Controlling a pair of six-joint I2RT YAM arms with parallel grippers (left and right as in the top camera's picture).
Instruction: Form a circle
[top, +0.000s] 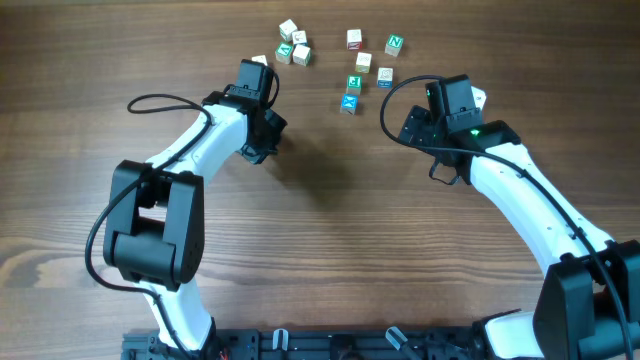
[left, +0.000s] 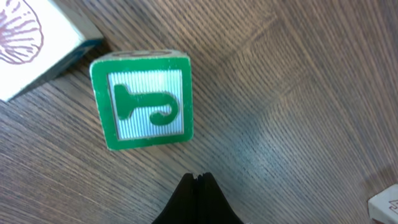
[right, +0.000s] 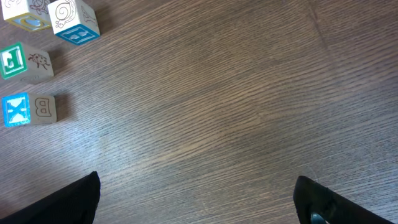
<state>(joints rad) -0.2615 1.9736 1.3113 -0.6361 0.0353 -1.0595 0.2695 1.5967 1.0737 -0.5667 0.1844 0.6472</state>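
Overhead, the left gripper (top: 262, 80) was pinched together on nothing and the right gripper (top: 478, 98) gaped apart; beyond them the letter cubes (top: 354, 82) lay in two loose clusters, no circle begun

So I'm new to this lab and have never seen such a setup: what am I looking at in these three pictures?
Two white robot arms work at a wooden table. The last picture looks down from above; the other two come from cameras on each wrist. Small wooden letter cubes lie scattered at the far side, not yet in a ring. The left gripper is shut and empty, its tips just short of a green-framed cube. The right gripper is wide open over bare wood, holding nothing, with a blue-faced cube off to its side.
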